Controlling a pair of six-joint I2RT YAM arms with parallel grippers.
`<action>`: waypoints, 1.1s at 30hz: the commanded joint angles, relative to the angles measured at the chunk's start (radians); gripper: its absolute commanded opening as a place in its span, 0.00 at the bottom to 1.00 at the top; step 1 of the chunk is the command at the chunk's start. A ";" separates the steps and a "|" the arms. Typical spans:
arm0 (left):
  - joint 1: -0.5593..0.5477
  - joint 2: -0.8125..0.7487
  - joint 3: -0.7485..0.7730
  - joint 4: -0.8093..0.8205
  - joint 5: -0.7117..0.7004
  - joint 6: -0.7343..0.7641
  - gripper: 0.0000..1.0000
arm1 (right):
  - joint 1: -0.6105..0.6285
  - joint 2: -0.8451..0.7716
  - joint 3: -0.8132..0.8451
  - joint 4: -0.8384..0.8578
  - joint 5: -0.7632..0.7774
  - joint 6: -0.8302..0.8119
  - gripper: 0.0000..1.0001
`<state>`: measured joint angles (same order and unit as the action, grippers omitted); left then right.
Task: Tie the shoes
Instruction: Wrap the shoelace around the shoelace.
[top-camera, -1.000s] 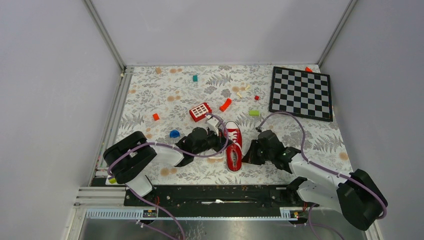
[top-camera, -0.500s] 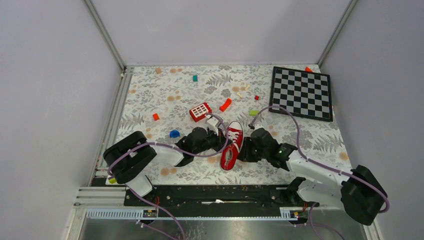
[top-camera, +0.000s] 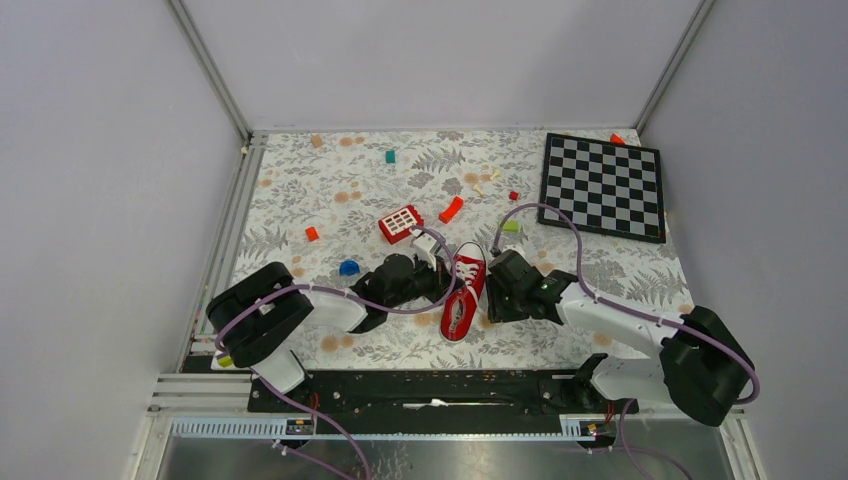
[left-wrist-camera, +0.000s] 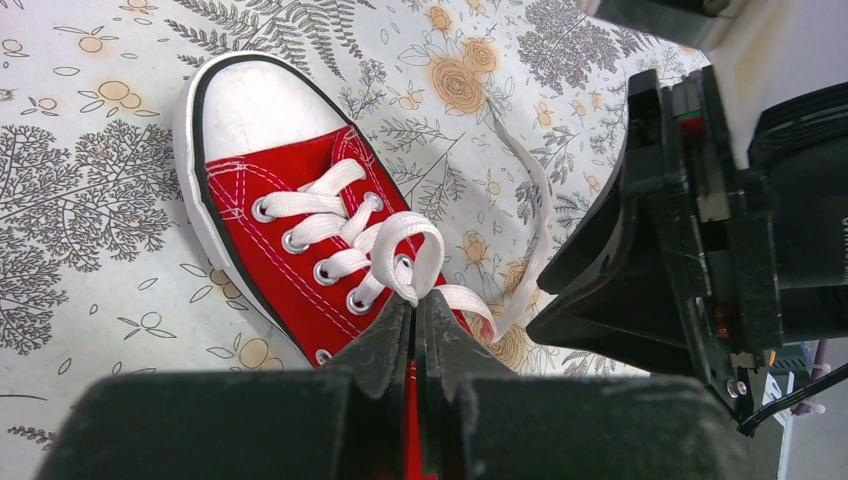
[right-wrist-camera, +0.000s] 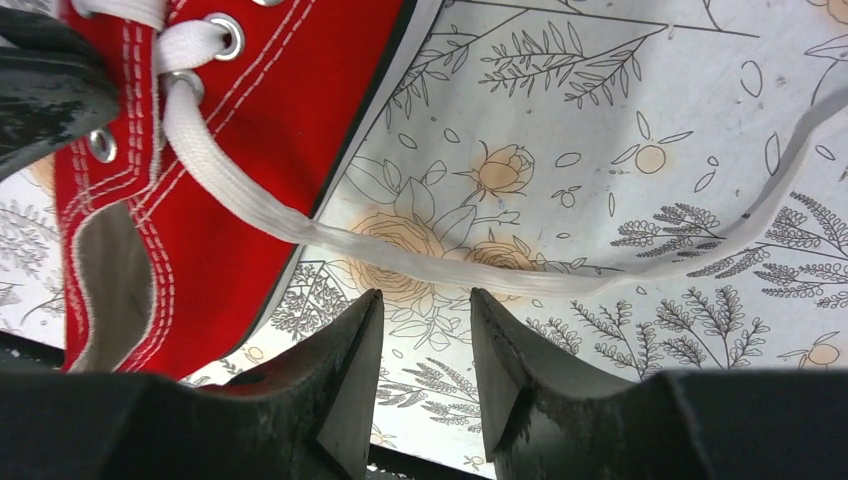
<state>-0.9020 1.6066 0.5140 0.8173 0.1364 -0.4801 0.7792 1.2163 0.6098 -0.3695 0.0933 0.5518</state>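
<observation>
Sneaker (top-camera: 464, 290) light, likely slides. Left gripper (left-wrist-camera: 415, 305) clamped on limp lace loop (left-wrist-camera: 415, 245). Right gripper (right-wrist-camera: 425, 300) fingers apart at its 3 o'clock; pinch free lace (right-wrist-camera: 450, 268) mid-run.

Flower-patterned table (top-camera: 300, 200) carrying a red sneaker (top-camera: 463, 292) near the front, a chessboard (top-camera: 602, 186) at the far right corner, a red block (top-camera: 400, 223), a curved orange piece (top-camera: 451, 209), a blue piece (top-camera: 349, 267) and scattered small blocks (top-camera: 390, 156)

Overhead looks down; both close wrist views share the sneaker (left-wrist-camera: 290, 275).
</observation>
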 joint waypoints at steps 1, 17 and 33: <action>0.004 0.000 0.009 0.058 0.029 0.003 0.00 | 0.008 0.037 0.053 -0.015 0.001 -0.049 0.44; 0.006 0.008 0.030 0.038 0.043 0.003 0.00 | 0.008 0.177 0.070 0.061 -0.034 -0.109 0.32; 0.006 0.004 0.023 0.035 0.057 0.007 0.00 | 0.007 -0.040 0.040 0.044 0.005 -0.081 0.00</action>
<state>-0.8955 1.6077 0.5156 0.8059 0.1539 -0.4797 0.7792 1.2427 0.6533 -0.3241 0.0643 0.4568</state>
